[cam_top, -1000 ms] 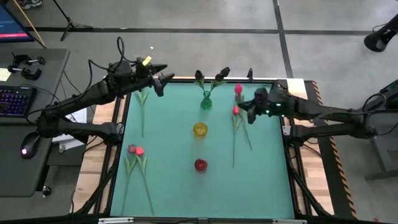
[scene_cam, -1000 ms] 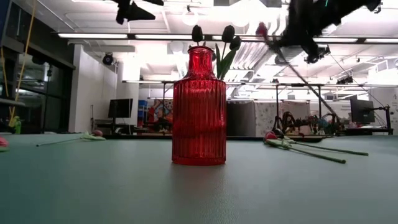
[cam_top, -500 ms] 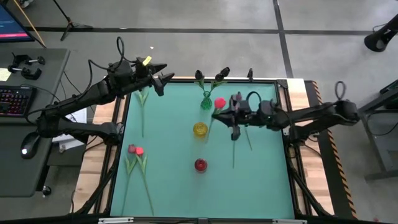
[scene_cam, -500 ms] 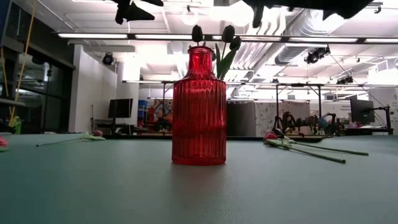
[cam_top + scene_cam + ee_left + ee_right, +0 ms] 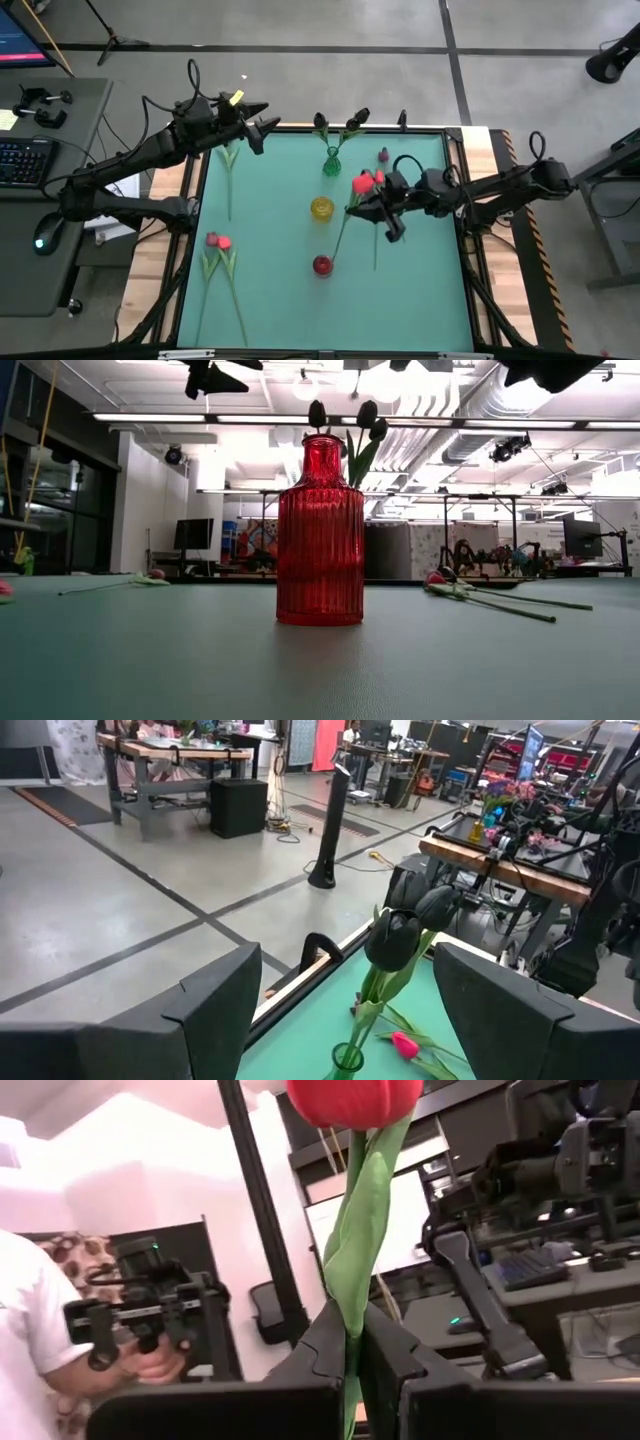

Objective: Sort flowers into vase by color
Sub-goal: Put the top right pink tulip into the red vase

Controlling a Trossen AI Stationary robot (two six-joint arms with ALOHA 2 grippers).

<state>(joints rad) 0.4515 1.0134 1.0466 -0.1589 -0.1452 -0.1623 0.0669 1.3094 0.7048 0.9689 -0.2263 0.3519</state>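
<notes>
The right fingers (image 5: 350, 1370) are pressed together on the green stem of a red tulip (image 5: 355, 1100), whose head stands above them in the wrist view. From above, the right gripper (image 5: 385, 203) hangs over the middle of the green worktop (image 5: 270, 300), right of the yellow vase (image 5: 321, 208); the tulip's head (image 5: 362, 184) sits just beside it and the stem slants down to the red vase (image 5: 322, 265).

The left gripper (image 5: 262, 128) waits at the worktop's far left corner, its fingers (image 5: 215, 1000) spread wide around nothing.

The green vase (image 5: 332, 163) near the far edge holds the dark tulips (image 5: 338, 122). Further flowers lie flat: one (image 5: 229, 165) near the left gripper, two pink-headed ones (image 5: 217, 242) at the left side, one dark pink head (image 5: 383, 155) toward the far right, and stems (image 5: 376, 240) under the right arm.

In the low view the red vase (image 5: 320, 535) stands upright in the centre, dark tulips (image 5: 350, 420) showing behind it.
</notes>
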